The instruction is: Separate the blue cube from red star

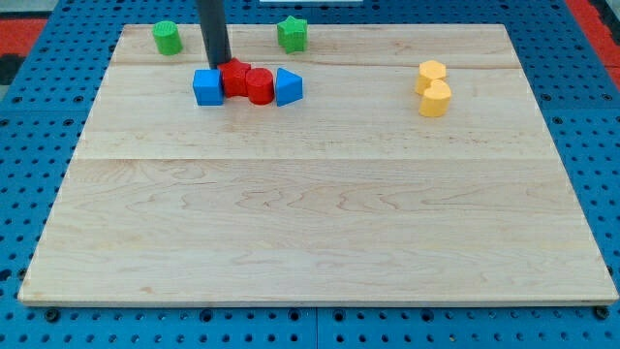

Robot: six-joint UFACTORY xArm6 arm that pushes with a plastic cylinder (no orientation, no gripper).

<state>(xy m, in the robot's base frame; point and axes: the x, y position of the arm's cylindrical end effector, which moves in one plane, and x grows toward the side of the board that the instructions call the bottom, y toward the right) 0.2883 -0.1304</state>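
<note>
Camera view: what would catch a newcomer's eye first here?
The tight row of blocks near the view's top left: a blue cube, a red star, a red cylinder and a blue wedge-like block, with my tip just behind the cube and star. Two yellow blocks sit together at the right.

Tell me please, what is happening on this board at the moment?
A robot arm with a dark rod is working on a row of blocks near the view's top. My tip sits just above the seam between the blue cube and the red star, which touch. A red cylinder and a blue triangular block continue the row rightward. The cube is not yet separated from the star.
</note>
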